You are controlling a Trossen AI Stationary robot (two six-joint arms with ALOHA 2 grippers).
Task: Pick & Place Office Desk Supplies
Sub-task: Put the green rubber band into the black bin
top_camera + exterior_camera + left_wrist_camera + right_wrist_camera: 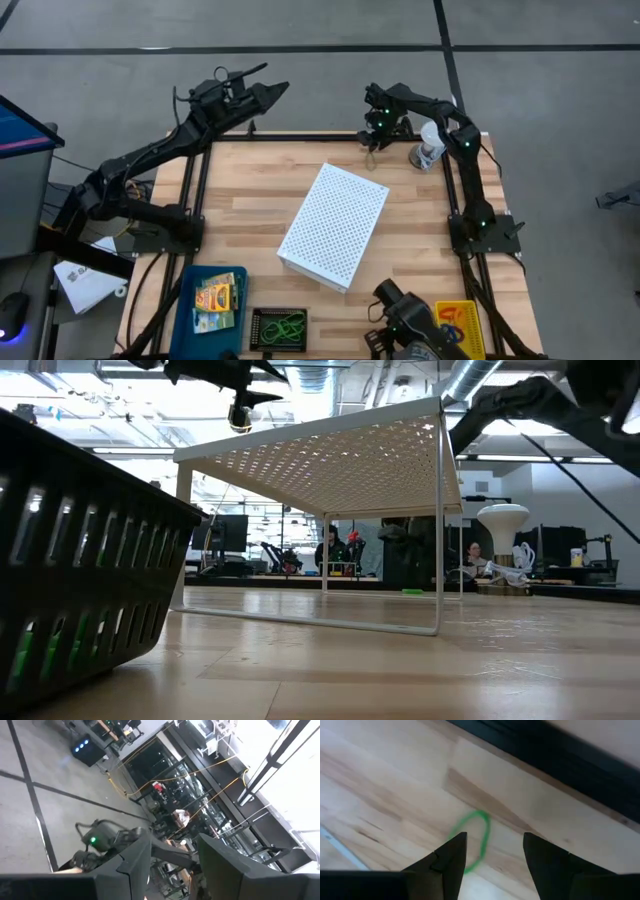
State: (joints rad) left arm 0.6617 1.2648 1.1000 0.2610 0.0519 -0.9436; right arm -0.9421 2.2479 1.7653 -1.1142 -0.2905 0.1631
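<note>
Right gripper (491, 851) low at the counter's (250, 190) one o'clock edge, jaws spread over a green rubber-band loop (474, 841), left gripper (262, 92) raised past eleven o'clock, jaws parted, empty.

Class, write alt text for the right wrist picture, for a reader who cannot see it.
A thin green rubber band lies in a loop on the light wooden table, just ahead of the right gripper, whose two dark fingers stand open above it. The table's dark edge runs across beyond the band.
</note>
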